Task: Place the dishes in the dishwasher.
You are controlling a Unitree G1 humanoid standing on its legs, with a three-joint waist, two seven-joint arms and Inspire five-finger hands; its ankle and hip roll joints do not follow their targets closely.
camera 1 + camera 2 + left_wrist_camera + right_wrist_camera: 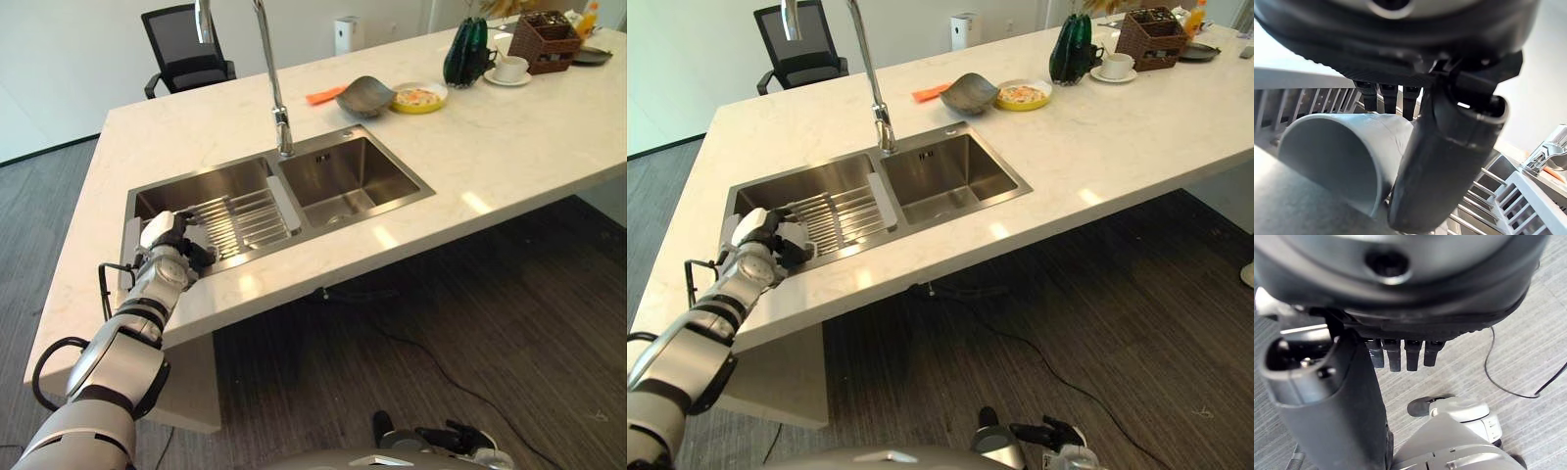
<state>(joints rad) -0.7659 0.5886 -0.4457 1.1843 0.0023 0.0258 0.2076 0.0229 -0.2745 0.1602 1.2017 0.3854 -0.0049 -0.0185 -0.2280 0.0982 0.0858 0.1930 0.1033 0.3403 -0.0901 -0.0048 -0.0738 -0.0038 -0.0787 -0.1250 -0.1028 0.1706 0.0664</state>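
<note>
My left hand (pixel 174 253) is at the left end of the metal dish rack (pixel 240 217), which lies in the left basin of the steel sink (pixel 353 176). In the left wrist view its thumb (pixel 1444 161) and fingers are open beside the wall of a pale grey-blue cup (pixel 1337 152), which lies on its side on the rack. A grey bowl (pixel 364 96) and a yellow plate of food (pixel 419 98) stand on the counter beyond the sink. My right hand (pixel 1400 293) hangs low over the floor, holding nothing, with relaxed fingers.
A tall faucet (pixel 279 108) rises behind the sink divider. Farther back on the counter are an orange cloth (pixel 325 95), a dark green vase (pixel 465 51), a cup on a saucer (pixel 509 69) and a wicker basket (pixel 545 41). An office chair (pixel 186 49) stands beyond the counter.
</note>
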